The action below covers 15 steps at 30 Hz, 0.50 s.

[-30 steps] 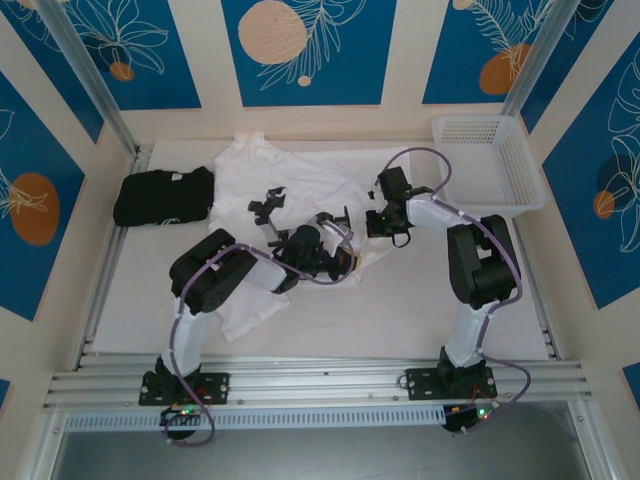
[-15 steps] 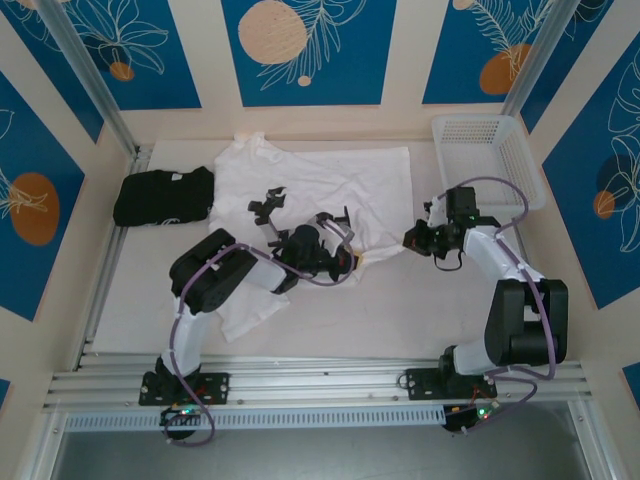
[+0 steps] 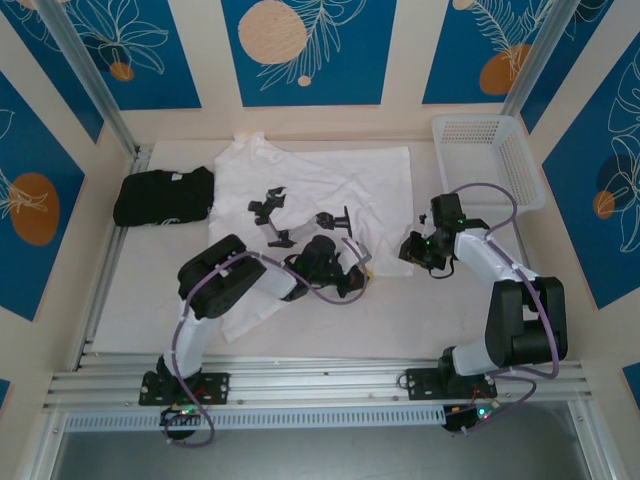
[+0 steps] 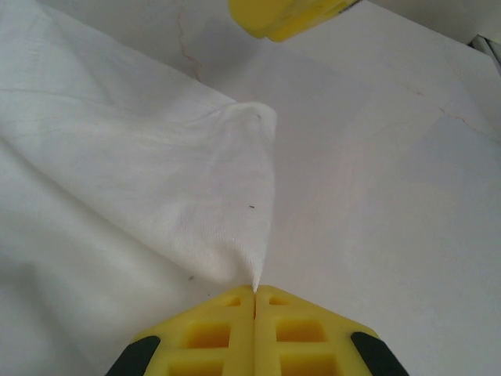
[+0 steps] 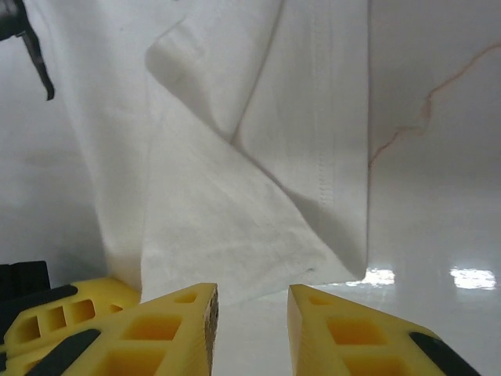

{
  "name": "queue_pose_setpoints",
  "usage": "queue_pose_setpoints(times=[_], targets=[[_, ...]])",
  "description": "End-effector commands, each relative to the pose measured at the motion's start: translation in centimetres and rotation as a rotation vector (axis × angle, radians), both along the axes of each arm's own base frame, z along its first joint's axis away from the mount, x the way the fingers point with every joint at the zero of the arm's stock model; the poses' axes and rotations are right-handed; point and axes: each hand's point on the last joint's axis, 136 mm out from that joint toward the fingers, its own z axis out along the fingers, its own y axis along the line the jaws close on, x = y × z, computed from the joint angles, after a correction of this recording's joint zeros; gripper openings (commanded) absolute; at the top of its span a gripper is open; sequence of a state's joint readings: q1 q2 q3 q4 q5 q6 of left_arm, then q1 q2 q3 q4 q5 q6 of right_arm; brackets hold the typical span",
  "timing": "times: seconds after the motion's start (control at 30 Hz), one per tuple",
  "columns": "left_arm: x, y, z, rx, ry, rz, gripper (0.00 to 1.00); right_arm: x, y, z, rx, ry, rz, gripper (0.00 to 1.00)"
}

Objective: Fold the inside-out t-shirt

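The inside-out t-shirt (image 3: 320, 185) lies spread across the back middle of the table, white and wrinkled. A flap of it runs down toward the left arm. My left gripper (image 3: 362, 268) is shut on a corner of the t-shirt (image 4: 235, 196), and the fabric rises to a point between the yellow jaws (image 4: 254, 294). My right gripper (image 3: 410, 250) stands just right of the shirt's hem edge. Its yellow fingers (image 5: 180, 321) are apart with nothing between them. The folded hem (image 5: 337, 157) lies just ahead of the right gripper (image 5: 250, 305).
A black folded garment (image 3: 163, 196) lies at the far left. A white mesh basket (image 3: 487, 160) stands at the back right. A small black and grey stand (image 3: 270, 208) sits over the shirt. Aluminium rails (image 3: 320, 380) run along the near edge.
The right gripper swung from the shirt's middle out to the right, pulling the hem flat, then opened and let go. The left gripper moved slightly nearer and right, still holding its corner.
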State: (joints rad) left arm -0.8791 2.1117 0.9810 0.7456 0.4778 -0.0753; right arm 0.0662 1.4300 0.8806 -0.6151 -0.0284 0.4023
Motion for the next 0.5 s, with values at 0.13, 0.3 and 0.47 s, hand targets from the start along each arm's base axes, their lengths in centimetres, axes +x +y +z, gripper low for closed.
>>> queue_pose_setpoints(times=[0.13, 0.3, 0.47], targets=[[-0.7, -0.8, -1.4, 0.040, -0.038, -0.040, 0.00, -0.1, -0.6, -0.8, -0.050, 0.051, -0.028, 0.32], [-0.6, -0.8, -1.6, 0.044, -0.037, -0.030, 0.00, -0.4, 0.0, -1.8, -0.072, 0.101, -0.007, 0.32], [-0.6, -0.9, -1.6, 0.035, -0.037, -0.027, 0.00, -0.1, -0.3, -2.8, -0.126, 0.126, -0.004, 0.32]])
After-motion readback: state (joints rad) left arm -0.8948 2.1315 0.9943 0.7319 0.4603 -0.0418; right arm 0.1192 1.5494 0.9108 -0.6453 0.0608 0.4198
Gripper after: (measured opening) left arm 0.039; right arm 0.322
